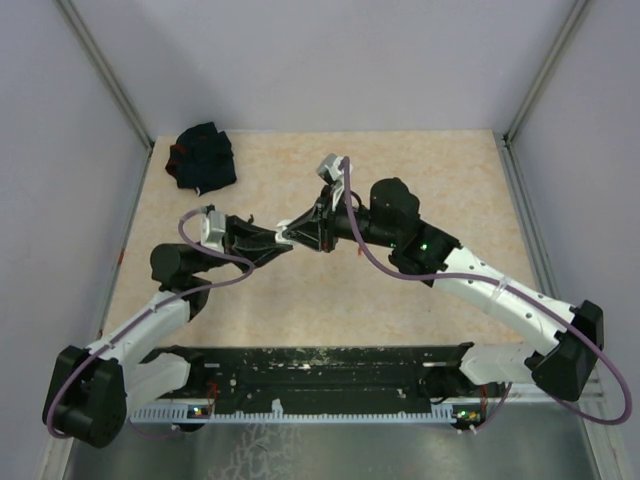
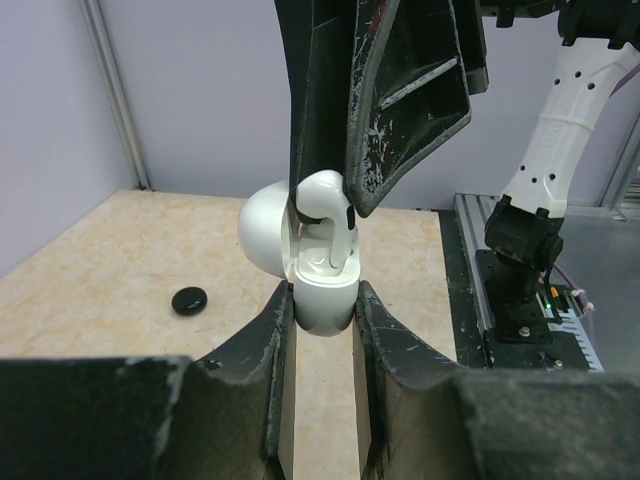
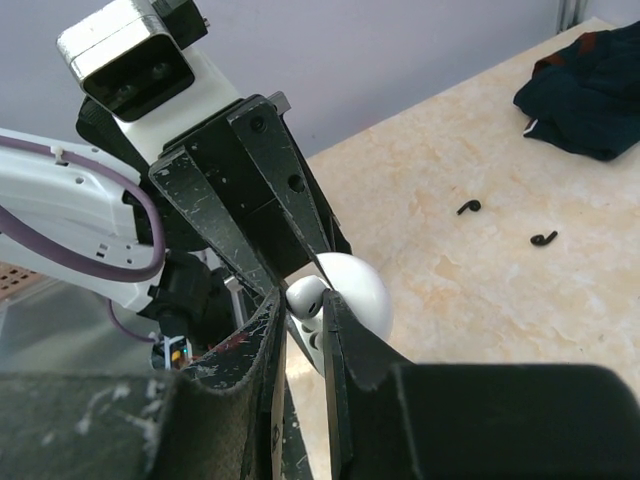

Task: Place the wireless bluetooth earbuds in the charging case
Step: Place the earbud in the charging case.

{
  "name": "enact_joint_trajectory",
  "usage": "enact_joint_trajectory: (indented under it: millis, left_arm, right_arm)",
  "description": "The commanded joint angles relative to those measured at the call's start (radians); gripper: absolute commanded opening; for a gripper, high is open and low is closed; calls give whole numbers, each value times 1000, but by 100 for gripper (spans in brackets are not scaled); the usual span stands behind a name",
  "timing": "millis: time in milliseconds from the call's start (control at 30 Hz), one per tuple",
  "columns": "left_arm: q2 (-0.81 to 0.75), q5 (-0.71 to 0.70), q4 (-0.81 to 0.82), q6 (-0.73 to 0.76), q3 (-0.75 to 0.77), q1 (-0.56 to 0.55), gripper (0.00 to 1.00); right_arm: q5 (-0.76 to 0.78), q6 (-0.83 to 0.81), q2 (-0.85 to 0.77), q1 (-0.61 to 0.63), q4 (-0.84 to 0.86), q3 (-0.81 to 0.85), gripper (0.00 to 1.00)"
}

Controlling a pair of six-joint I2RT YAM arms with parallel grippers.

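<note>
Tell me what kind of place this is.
Probably a robotics lab test cell, not a home: plain lavender wall panels on metal framing enclose a beige table, and the left arm and right arm are mounted on a rail at its near edge.

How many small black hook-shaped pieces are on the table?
2, in the right wrist view: one hook-shaped piece on the table, the other piece just right of it, both near the dark cloth bundle. More may be hidden.

The left arm (image 1: 150,320) and right arm (image 1: 490,285) reach inward, tips meeting. The left gripper (image 2: 322,300) clamps the case (image 2: 262,228); the right gripper (image 3: 303,305), held roughly level, pinches an earbud (image 2: 328,200).
</note>
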Motion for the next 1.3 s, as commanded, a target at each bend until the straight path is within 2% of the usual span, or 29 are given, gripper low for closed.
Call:
enact_joint_trajectory:
  millis: [0, 267, 667, 1033, 1167, 1267]
  left_arm:
    - [-49, 22, 127, -10, 11, -3, 0]
    - [-59, 39, 111, -7, 13, -4, 0]
    - [-41, 79, 89, -24, 14, -3, 0]
    - [-21, 114, 97, -51, -6, -4, 0]
    - [-29, 110, 18, -17, -7, -4, 0]
    - [-34, 108, -54, 12, -2, -4, 0]
  right_arm:
    - [94, -21, -3, -5, -76, -18, 16]
    - [86, -35, 5, -5, -87, -22, 17]
    - [47, -51, 16, -6, -86, -12, 28]
    - [22, -71, 15, -6, -97, 30, 32]
    - [27, -109, -7, -5, -142, 74, 35]
    - [48, -146, -27, -9, -200, 109, 43]
